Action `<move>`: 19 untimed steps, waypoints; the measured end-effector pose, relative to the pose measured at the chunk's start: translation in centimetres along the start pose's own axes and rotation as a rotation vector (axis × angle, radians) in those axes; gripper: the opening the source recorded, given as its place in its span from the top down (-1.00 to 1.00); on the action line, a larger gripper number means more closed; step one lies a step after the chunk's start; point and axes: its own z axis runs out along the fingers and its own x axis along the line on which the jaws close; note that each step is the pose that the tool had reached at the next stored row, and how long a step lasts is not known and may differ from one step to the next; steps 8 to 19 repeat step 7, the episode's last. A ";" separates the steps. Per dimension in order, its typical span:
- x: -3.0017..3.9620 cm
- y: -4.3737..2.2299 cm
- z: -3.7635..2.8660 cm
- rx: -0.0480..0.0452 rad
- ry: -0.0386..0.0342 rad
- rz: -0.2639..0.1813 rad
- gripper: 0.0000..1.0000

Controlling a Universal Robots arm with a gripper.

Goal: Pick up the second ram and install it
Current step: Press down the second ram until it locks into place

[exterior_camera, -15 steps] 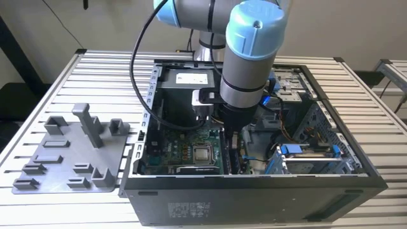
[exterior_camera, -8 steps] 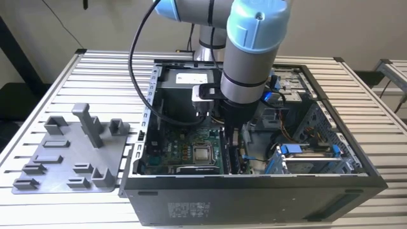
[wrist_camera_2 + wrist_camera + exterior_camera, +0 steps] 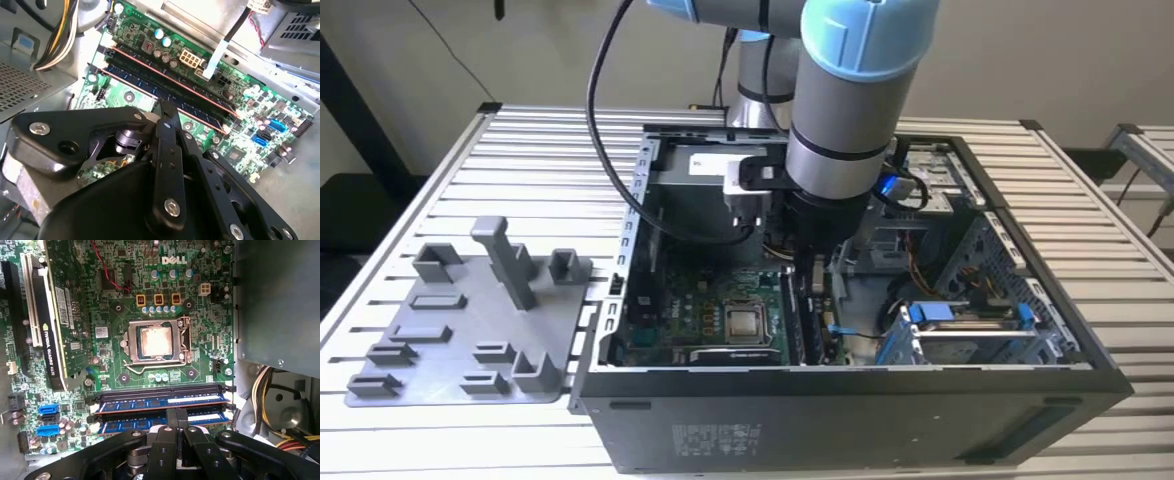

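Note:
The second ram [image 3: 204, 417] stands on edge in the memory slot nearer my fingers, parallel to another stick [image 3: 150, 401] in the slot beside it. My gripper [image 3: 177, 416] is shut, its two black fingertips pressed together and resting on the second ram's top edge near the middle of its length. In the second wrist view the second ram [image 3: 131, 82] runs diagonally across the green motherboard, with my gripper [image 3: 167, 111] meeting it. In the exterior view my gripper [image 3: 811, 272] reaches down inside the open computer case [image 3: 854, 395], over the memory slots.
A filled processor socket [image 3: 154, 342] sits just beyond the slots and a graphics card [image 3: 55, 320] stands upright further off. Yellow power cables [image 3: 265, 390] and a drive cage [image 3: 967, 325] crowd the other side. An empty grey fixture plate [image 3: 467, 330] with upright posts lies outside the case.

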 end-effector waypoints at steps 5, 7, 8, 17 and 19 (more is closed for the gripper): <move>0.00 0.00 -0.05 -0.0001 0.0003 0.000 0.79; 0.00 0.00 -0.06 0.0000 0.0003 0.000 0.79; 0.00 0.00 -0.06 0.0000 0.0003 0.000 0.79; 0.00 0.00 -0.06 0.0000 0.0003 0.000 0.79; 0.00 0.00 -0.06 0.0000 0.0003 0.000 0.79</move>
